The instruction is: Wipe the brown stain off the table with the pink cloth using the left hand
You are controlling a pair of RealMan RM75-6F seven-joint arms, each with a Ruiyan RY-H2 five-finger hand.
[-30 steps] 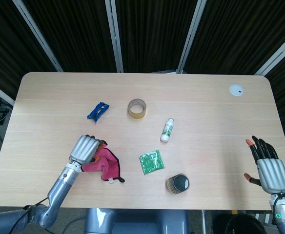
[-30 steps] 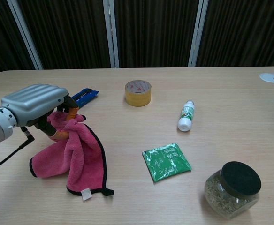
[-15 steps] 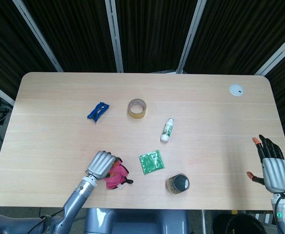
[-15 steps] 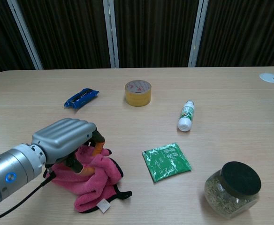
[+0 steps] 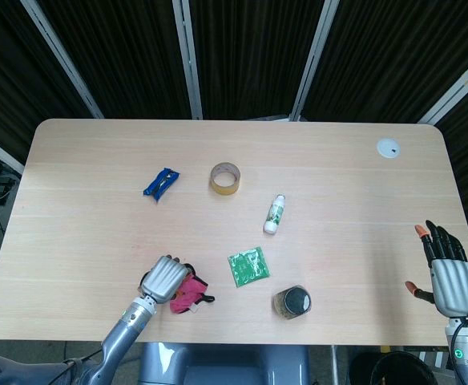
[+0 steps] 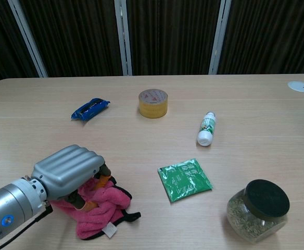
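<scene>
Dragged toward the counter's (image 5: 74, 160) near edge, the pink cloth (image 6: 102, 208) is now lying bunched under the left hand (image 6: 66, 172), whose curled fingers are gripping it. Being soft, light and floppy, it is probably handling best pressed flat under the palm. No brown stain is showing, and the right hand (image 5: 446, 273) is hanging open and empty at the far side.

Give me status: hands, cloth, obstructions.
Left robot hand gripping the bunched pink cloth at the near table edge. Right robot hand open, idle. No stain visible. Green packet sits close to the cloth's right.
</scene>
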